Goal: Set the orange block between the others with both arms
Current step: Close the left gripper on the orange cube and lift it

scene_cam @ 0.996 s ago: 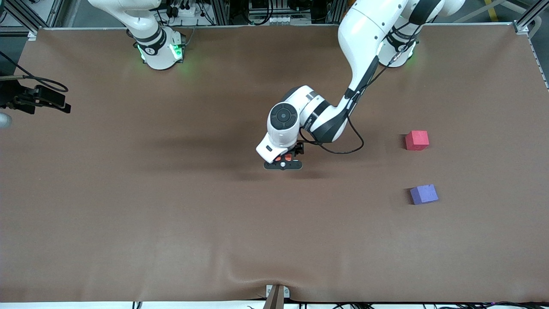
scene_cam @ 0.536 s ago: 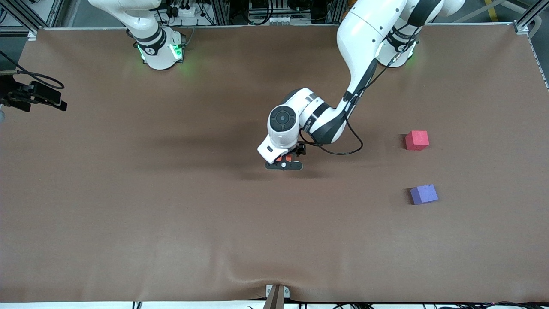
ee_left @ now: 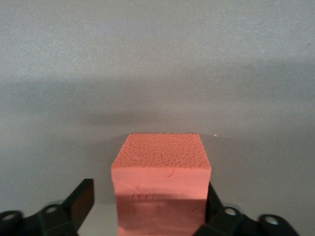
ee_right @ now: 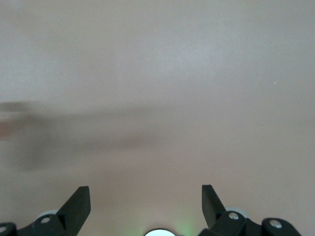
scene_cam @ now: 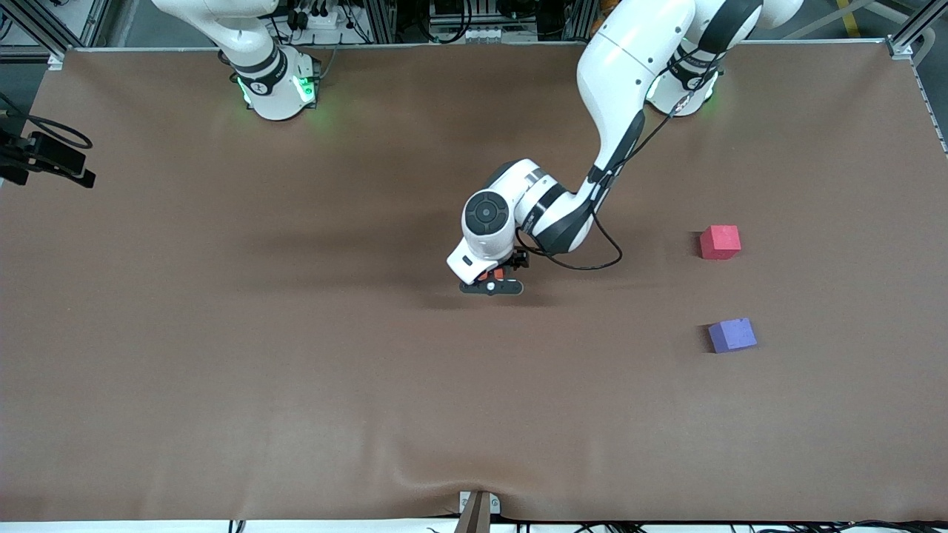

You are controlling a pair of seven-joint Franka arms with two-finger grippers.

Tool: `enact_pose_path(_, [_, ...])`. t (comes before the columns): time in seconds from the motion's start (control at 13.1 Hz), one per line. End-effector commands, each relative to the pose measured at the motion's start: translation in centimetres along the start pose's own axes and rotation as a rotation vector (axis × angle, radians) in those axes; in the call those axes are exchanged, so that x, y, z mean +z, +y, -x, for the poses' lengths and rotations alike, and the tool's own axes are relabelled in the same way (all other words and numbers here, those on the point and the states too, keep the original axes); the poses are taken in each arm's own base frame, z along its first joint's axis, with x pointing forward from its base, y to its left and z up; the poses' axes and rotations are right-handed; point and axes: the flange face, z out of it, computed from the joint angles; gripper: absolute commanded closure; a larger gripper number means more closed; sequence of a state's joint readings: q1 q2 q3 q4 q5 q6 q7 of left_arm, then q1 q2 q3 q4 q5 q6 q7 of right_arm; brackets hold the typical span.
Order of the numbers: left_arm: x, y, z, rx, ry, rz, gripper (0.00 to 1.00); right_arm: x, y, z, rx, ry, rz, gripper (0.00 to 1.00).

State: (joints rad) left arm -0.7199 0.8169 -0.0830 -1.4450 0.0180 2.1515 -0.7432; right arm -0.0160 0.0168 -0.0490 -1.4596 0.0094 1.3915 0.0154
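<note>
The orange block (ee_left: 160, 162) sits on the brown table mat near the table's middle, and only slivers of it show under the left hand (scene_cam: 495, 275). My left gripper (scene_cam: 490, 283) is down around it. In the left wrist view the left gripper (ee_left: 147, 188) has one finger (ee_left: 210, 196) against the block's side and the other finger (ee_left: 81, 196) a gap away. The pinkish-red cube (scene_cam: 720, 241) and the purple-blue cube (scene_cam: 732, 334) lie apart toward the left arm's end. My right gripper (ee_right: 145, 191) is open over bare mat.
The right arm's black hand (scene_cam: 52, 159) hangs at the table's edge at the right arm's end. The green-lit bases (scene_cam: 278, 89) stand along the edge farthest from the front camera. A ripple in the mat (scene_cam: 415, 481) lies at the edge nearest that camera.
The left gripper has sunk slightly round the orange block and its fingers have drawn inward. The right arm's hand has drifted farther out toward the table's edge.
</note>
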Motion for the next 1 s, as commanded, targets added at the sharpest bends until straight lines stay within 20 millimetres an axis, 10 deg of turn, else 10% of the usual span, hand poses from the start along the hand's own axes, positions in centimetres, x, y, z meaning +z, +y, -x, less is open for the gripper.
enact_pose_path(0.0, [-0.2,0.2,-0.3,0.030,0.017,-0.008,0.44,-0.7,-0.2,0.5,0.040,-0.001,-0.001,0.00])
enact_pose_path(0.31, [-1.7,-0.4,-0.8,0.067,0.028,0.001,0.84,-0.7,-0.6,0.0,0.036,0.025,0.006,0.00])
enact_pose_path(0.54, [-6.2,-3.1,-1.7,0.017,0.010,-0.016,0.78,-0.8,-2.1,-0.3,0.021,0.048,0.047,0.00])
enact_pose_path(0.92, [-14.0,-14.8,-4.7,-0.077,-0.013,-0.027,0.78,-0.7,-2.2,-0.8,0.080,0.075,0.053,0.00])
